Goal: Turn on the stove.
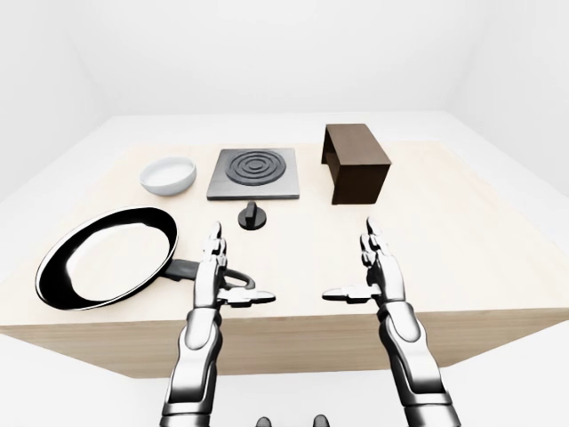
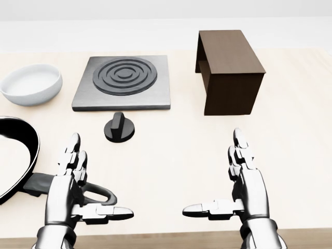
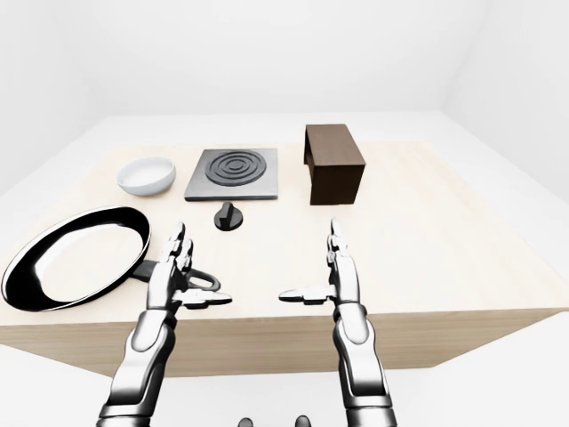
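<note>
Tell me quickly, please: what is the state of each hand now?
Left hand: open, fingers extended, holding nothing, over the pan handle.
Right hand: open, fingers extended, holding nothing, above the bare table.

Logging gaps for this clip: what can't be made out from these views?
- Frying pan: head view's left edge cuts off most of it.
- Pan handle: partly behind the left hand.
- Stove knob: no markings show, so its setting is unknown.
- Brown box: interior hidden.

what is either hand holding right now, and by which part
Nothing. The left hand and right hand are both open above the table, short of the knob.
</note>
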